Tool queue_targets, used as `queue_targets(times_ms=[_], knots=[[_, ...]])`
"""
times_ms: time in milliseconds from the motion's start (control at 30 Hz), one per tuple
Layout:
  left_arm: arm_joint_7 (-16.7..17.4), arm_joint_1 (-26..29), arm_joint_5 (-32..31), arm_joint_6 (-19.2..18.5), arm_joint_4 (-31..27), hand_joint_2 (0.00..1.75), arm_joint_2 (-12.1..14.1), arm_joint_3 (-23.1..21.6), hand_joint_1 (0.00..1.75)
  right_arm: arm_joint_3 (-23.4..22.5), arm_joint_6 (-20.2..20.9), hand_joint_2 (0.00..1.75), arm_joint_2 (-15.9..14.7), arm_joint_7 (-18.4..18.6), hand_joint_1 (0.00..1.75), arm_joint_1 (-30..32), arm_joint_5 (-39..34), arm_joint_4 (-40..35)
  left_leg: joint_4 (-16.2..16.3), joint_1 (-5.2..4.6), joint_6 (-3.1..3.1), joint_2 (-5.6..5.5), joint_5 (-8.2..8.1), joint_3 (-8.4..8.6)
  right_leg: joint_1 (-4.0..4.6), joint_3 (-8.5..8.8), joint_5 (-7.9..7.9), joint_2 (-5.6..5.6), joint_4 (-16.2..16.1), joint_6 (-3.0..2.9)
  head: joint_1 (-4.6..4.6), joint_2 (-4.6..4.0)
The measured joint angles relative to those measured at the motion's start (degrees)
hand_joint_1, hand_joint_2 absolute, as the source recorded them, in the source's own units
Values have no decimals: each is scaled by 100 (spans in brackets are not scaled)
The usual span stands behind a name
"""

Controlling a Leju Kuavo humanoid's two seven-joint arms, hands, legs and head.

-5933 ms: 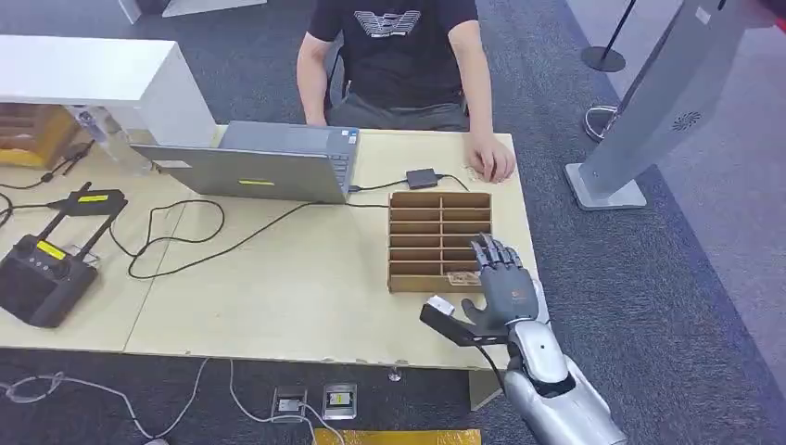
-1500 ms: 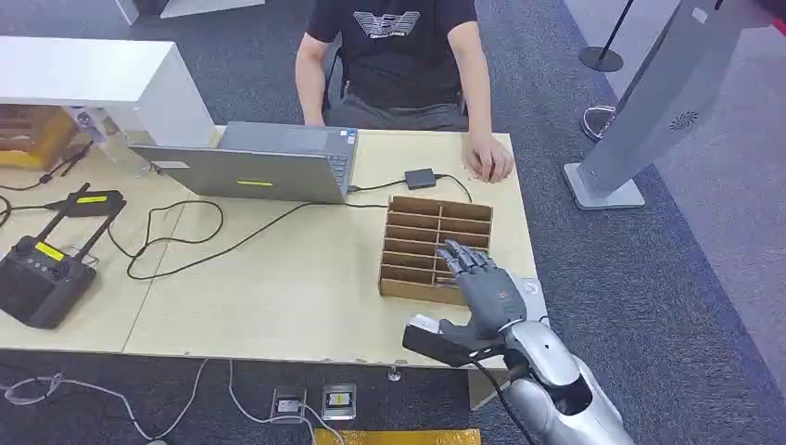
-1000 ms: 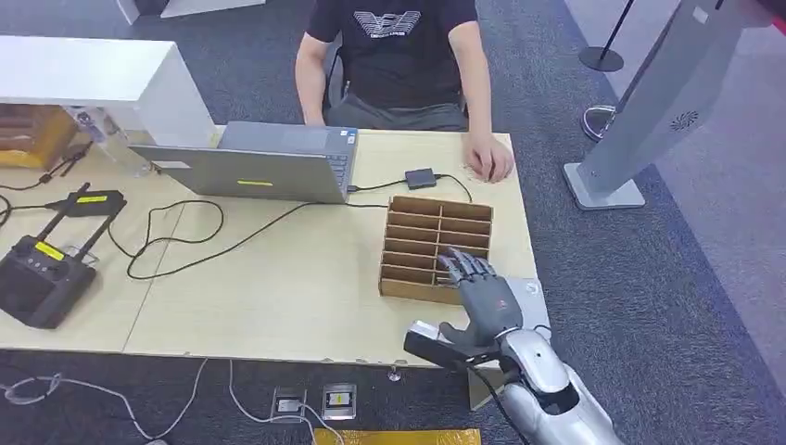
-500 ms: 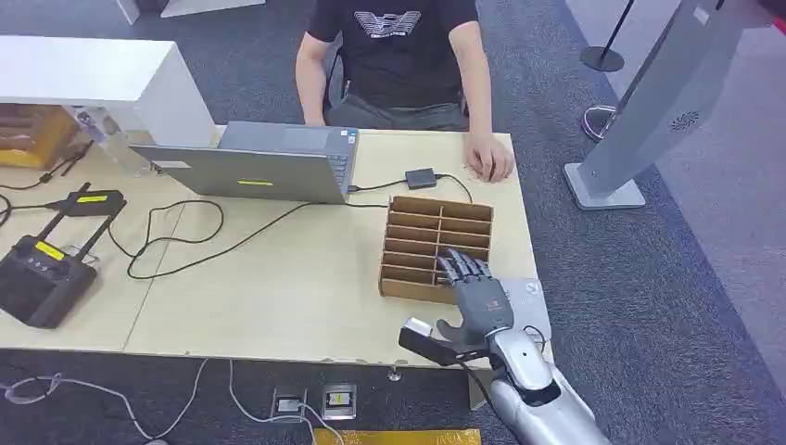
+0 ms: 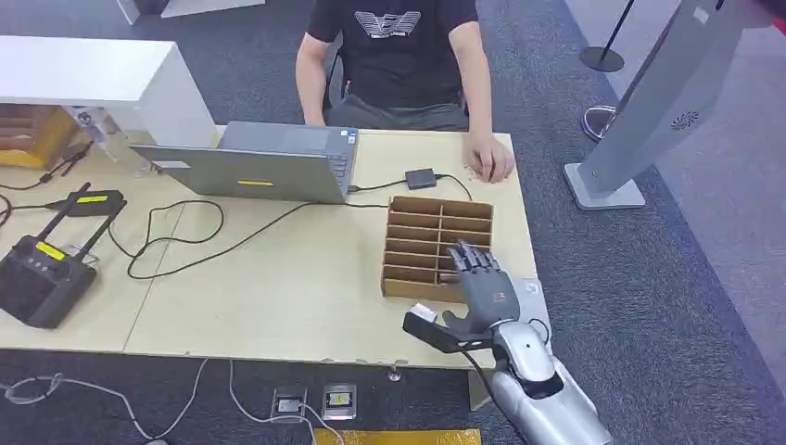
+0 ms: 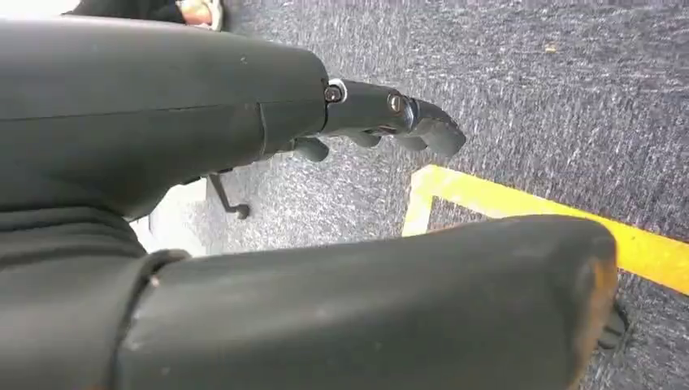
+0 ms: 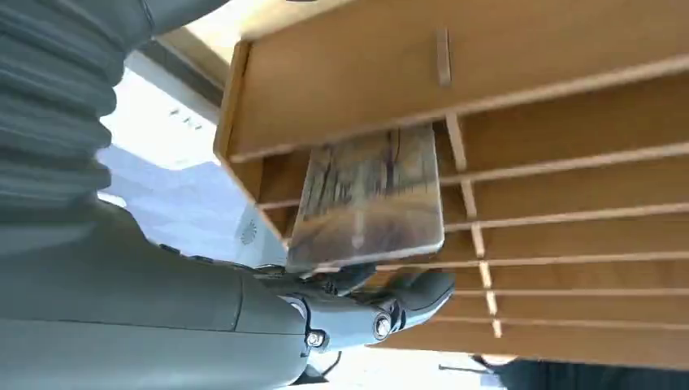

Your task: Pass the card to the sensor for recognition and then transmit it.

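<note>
The right hand (image 5: 482, 295) reaches over the near right corner of the wooden slotted tray (image 5: 417, 243), and in the right wrist view its fingers (image 7: 382, 313) are open beside the card (image 7: 366, 195), which sits half inside the tray's nearest compartment. The left hand (image 6: 244, 203) hangs over carpet, holding nothing, fingers loosely extended. I judge the risk to be the card catching on a divider or slipping from its compartment as the hand lets go, or the light tray dragging along. Just right of the tray lies a pale sensor pad (image 5: 530, 289). Beyond the tray, on the light wooden desk (image 5: 278, 297), a person's hand (image 5: 489, 162) rests; left of the tray stands a laptop (image 5: 269, 162). Dark carpet surrounds.
</note>
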Motion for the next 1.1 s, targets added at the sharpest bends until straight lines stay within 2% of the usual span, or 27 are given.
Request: queue_targets(times_ms=[567, 833, 1100], knots=[[-61, -1, -7, -9, 0, 0, 24, 0, 0, -278, 103, 175, -66, 151, 0, 2, -7, -667, 0, 0, 0, 0, 0, 0, 0, -1, 0, 3, 0, 0, -2, 0], [-61, -1, 0, -9, 0, 0, 26, 0, 0, -280, 612, 175, -94, 188, 0, 78, -13, -960, 0, 0, 0, 0, 0, 0, 0, -2, 0, 3, 0, 0, -2, 0], [-61, -1, 9, -9, 0, 0, 24, 0, 0, -273, 761, 175, -103, 135, 0, 124, -9, -1005, 0, 0, 0, 0, 0, -1, 0, -1, 0, 2, 0, 0, -2, 0]])
